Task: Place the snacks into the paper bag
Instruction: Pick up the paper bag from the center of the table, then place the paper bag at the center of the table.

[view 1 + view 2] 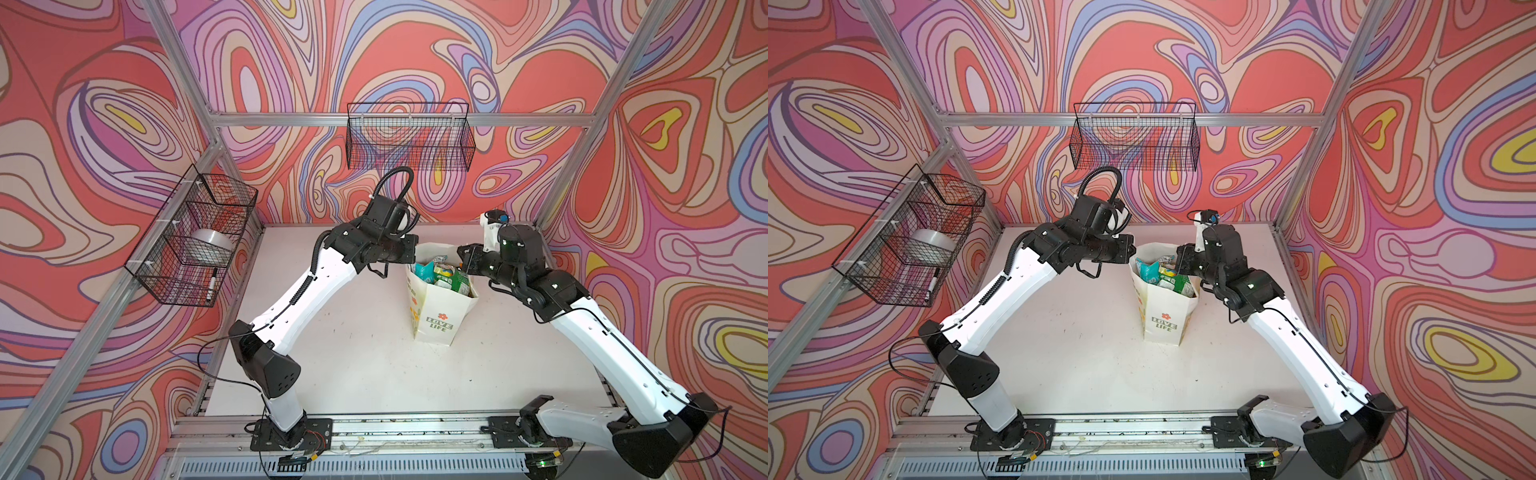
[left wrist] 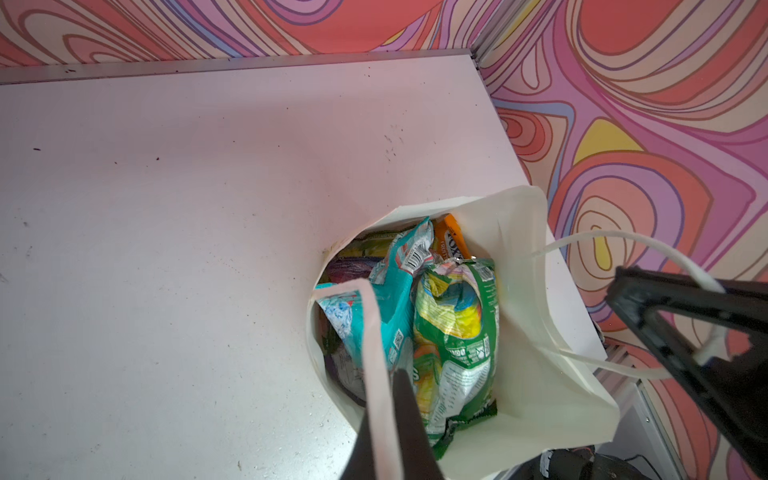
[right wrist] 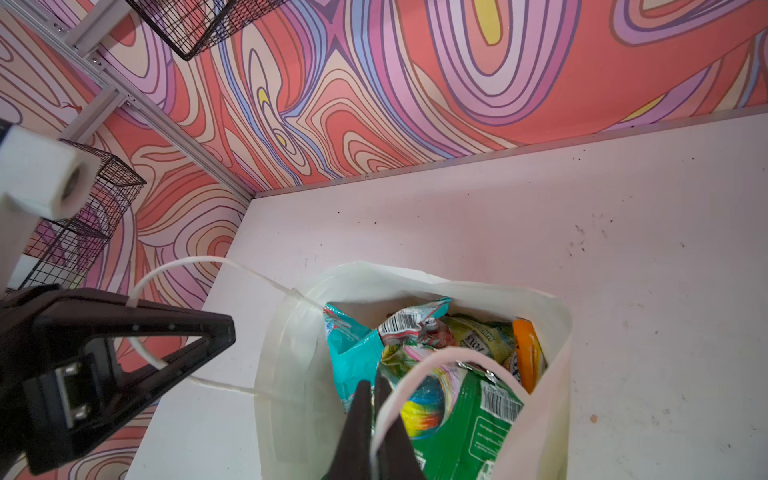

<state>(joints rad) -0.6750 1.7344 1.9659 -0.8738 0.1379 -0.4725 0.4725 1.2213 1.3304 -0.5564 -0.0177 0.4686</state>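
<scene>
The white paper bag (image 1: pixel 436 316) (image 1: pixel 1163 316) stands upright on the table, its mouth open. Several snacks (image 1: pixel 444 276) (image 1: pixel 1167 276) fill it: a green pouch (image 2: pixel 457 332) (image 3: pixel 469 415), a teal one (image 2: pixel 395 291) (image 3: pixel 353 353) and an orange one (image 2: pixel 451 237) (image 3: pixel 525 357). My left gripper (image 1: pixel 413 253) (image 2: pixel 386 374) (image 3: pixel 224 328) is shut on one white cord handle (image 2: pixel 374 332) at the bag's left rim. My right gripper (image 1: pixel 461 253) (image 3: pixel 374 388) (image 2: pixel 631 291) is shut on the opposite cord handle (image 3: pixel 415 365) at the right rim.
A black wire basket (image 1: pixel 195 237) on the left wall holds a tape roll and a marker. Another wire basket (image 1: pixel 409 137) hangs on the back wall above the bag. The white table (image 1: pixel 332 332) is bounded by patterned walls and aluminium frame posts.
</scene>
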